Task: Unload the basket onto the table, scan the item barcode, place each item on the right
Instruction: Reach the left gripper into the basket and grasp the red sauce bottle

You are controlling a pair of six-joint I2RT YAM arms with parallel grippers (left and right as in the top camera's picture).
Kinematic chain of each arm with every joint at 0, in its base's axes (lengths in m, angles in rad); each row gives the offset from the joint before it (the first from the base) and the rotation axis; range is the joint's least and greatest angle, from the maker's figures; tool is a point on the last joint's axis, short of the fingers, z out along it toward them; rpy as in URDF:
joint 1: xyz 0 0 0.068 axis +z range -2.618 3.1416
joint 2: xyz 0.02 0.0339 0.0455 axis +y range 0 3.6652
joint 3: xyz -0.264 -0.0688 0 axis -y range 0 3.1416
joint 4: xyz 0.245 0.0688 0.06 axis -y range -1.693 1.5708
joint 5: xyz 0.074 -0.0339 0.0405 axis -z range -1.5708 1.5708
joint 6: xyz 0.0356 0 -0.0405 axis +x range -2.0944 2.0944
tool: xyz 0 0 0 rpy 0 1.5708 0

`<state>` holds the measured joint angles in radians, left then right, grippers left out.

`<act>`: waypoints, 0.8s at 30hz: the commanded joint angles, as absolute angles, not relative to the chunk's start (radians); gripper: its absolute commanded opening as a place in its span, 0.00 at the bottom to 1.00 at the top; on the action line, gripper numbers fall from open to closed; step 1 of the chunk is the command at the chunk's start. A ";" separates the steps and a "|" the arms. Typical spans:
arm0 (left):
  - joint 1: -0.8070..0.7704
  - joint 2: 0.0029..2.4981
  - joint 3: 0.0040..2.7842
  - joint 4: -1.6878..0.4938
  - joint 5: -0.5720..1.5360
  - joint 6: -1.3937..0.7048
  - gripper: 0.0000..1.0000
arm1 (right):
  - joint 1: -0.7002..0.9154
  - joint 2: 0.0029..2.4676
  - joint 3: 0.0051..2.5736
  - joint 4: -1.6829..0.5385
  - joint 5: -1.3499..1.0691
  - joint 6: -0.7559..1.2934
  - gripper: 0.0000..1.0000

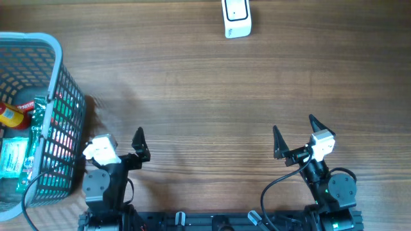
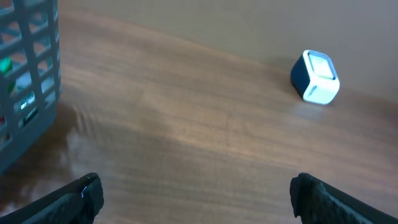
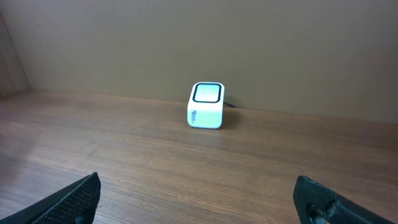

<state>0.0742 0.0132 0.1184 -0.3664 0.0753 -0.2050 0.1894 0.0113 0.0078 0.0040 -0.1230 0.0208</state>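
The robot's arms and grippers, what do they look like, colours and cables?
Both are black. The left gripper and right gripper each have two slim, pointed black fingers and a white block behind them. Thin black cables loop near the bases.

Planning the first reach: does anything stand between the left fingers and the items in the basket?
Yes: the near wall of the grey plastic mesh basket stands between the open left fingers and the packaged items inside. Between basket and white cube-shaped scanner, the wooden table shows nothing.
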 commanded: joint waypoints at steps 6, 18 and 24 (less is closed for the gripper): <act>0.081 0.007 0.120 -0.382 0.123 -0.247 1.00 | 0.193 0.014 0.006 0.007 -0.130 0.019 1.00; 0.081 0.164 0.167 -0.093 0.274 -0.270 1.00 | 0.193 0.014 0.006 0.007 -0.130 0.019 1.00; 0.081 0.488 0.372 -0.093 0.307 -0.270 1.00 | 0.193 0.014 0.006 0.006 -0.130 0.019 0.99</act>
<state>0.0742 0.3637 0.2550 -0.1020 0.2722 -0.2588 0.1894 0.0132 0.0078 0.0040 -0.1230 0.0208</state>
